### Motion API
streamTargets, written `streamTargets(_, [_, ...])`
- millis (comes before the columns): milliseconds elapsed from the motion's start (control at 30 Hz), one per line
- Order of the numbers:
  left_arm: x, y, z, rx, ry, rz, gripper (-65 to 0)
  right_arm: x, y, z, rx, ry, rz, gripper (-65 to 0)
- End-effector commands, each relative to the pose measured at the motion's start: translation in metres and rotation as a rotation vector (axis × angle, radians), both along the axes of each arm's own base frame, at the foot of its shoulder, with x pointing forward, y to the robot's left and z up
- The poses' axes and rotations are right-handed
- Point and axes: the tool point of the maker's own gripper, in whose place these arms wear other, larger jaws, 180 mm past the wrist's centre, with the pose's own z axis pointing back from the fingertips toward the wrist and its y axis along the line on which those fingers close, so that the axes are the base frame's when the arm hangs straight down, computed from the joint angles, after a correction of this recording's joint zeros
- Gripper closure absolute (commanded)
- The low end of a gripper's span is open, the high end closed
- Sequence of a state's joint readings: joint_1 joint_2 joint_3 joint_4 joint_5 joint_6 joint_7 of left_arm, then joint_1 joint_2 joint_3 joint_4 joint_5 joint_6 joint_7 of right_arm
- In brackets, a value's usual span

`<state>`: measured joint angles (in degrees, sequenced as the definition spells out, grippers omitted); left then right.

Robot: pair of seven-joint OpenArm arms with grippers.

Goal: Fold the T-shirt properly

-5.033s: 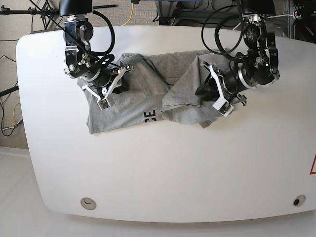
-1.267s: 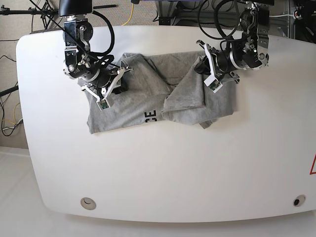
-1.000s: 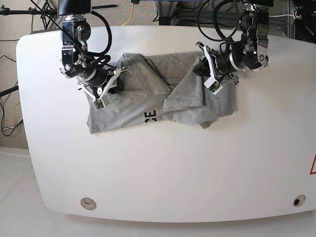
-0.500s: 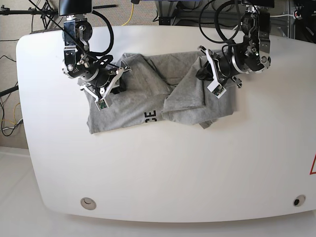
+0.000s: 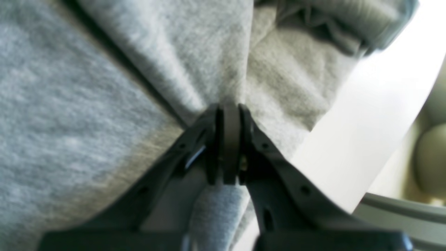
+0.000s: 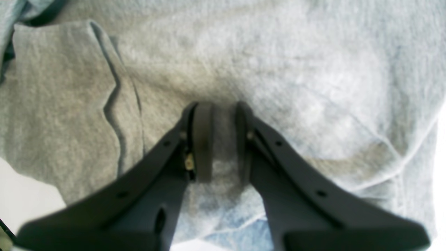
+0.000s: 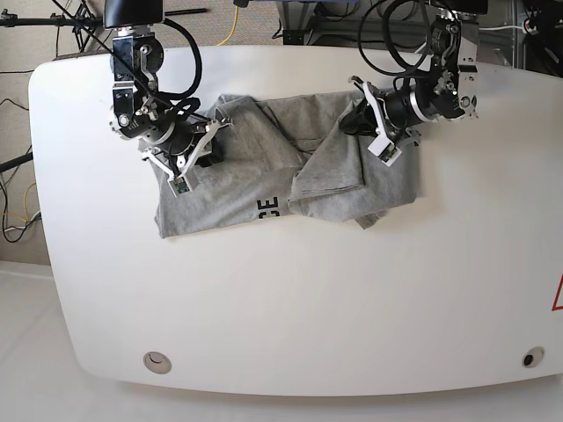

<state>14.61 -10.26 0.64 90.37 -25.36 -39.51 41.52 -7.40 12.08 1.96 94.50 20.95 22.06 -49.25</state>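
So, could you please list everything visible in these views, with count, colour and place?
T-shirt: one, heather grey, crumpled and partly folded on the far half of the table; black letters show near its front edge.
Table: one, white, fills most of the base view.
Round insets: two, at the table's near corners.
Cables: several, black and one yellow, behind the table.
Red mark: one, at the table's right edge, cut off by the frame.
Left gripper: one, black, shut on a fold of the T-shirt near the table's edge.
Right gripper: one, black, jaws narrowly apart with T-shirt fabric between them; whether it grips is unclear.
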Motion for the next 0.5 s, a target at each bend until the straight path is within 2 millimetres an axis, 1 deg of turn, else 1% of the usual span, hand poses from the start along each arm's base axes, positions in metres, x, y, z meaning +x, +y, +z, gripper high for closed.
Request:
streamTargets(0, [-0.014,0.012,-0.020,0.076,0.065,-0.011,-1.4,0.005,-0.003,0.007,-0.008,-0.024,0.003,-11.4])
streamTargets(133, [-0.021,0.017,-0.035,0.074,0.105,0.012,-1.3,0.005,-0.004,0.006,-0.006,-0.023,0.002,-11.6])
streamTargets(200, [-0.023,0.018,-0.039,0.075,0.117,0.017,-1.4,0.005,-0.004,0.006,-0.006,-0.023,0.002,-11.6])
streamTargets(400, [-0.025,0.020,-0.045,0.074,0.136,0.031,-1.5,0.004,-0.003,0.006,-0.006,-0.022,0.004,-11.5])
streamTargets(467, [-0.019,0.020,-0.046,0.067,0.130,0.042,-1.1,0.005,-0.002,0.007,-0.009,-0.025,0.010,-11.6])
